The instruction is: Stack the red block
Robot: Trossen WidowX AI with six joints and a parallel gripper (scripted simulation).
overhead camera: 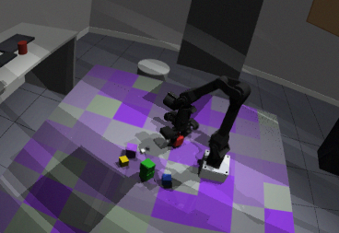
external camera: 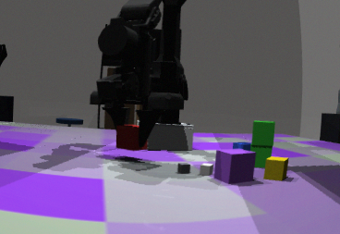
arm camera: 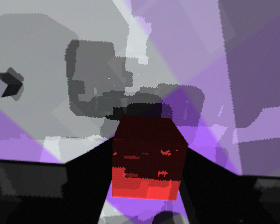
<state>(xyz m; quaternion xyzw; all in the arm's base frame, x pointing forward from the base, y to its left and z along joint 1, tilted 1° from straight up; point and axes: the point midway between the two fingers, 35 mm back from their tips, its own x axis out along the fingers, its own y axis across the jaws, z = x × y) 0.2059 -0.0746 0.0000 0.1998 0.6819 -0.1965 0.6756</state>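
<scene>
Wrist view: gripper [arm camera: 146,165] fingers are clamped on the red block [arm camera: 147,160], one on each side. Exterior view shows the block [external camera: 128,137] low, just above the mat [external camera: 55,196]. Current step: grasp complete, lift under way. The green tower [external camera: 262,142] stands upright, well apart from the block, beside the purple [external camera: 235,165] and yellow [external camera: 276,167] blocks. Next move: raise the block above tower height, carry it across, lower it squarely and release gently.
</scene>
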